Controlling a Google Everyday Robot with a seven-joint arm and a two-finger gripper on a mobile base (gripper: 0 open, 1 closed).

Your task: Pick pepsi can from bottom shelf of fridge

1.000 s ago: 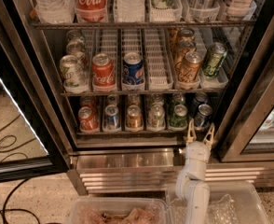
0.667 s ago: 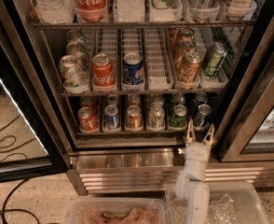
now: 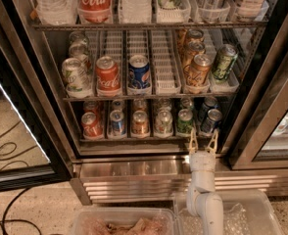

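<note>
The fridge (image 3: pixel 21 82) stands open in the camera view. Its bottom shelf (image 3: pixel 149 137) holds a row of cans in narrow white lanes. The pepsi can (image 3: pixel 212 121), dark navy with a silver top, stands at the front of the far right lane, with another dark can (image 3: pixel 207 105) behind it. My gripper (image 3: pixel 203 142) is open and empty. It points forward and slightly up, just in front of and slightly below the shelf's right end, with its fingertips (image 3: pixel 193 140) near the bottoms of the green can (image 3: pixel 184 121) and the pepsi can. It touches nothing.
The same shelf holds red (image 3: pixel 91 124), blue (image 3: pixel 117 123), orange (image 3: pixel 140 123) and pale (image 3: pixel 163 122) cans. The middle shelf (image 3: pixel 149 97) above holds more cans. The ribbed steel base (image 3: pixel 129 175) is below, the door frame (image 3: pixel 261 106) at the right, clear bins (image 3: pixel 122 224) at the bottom and cables (image 3: pixel 2 155) at the left.
</note>
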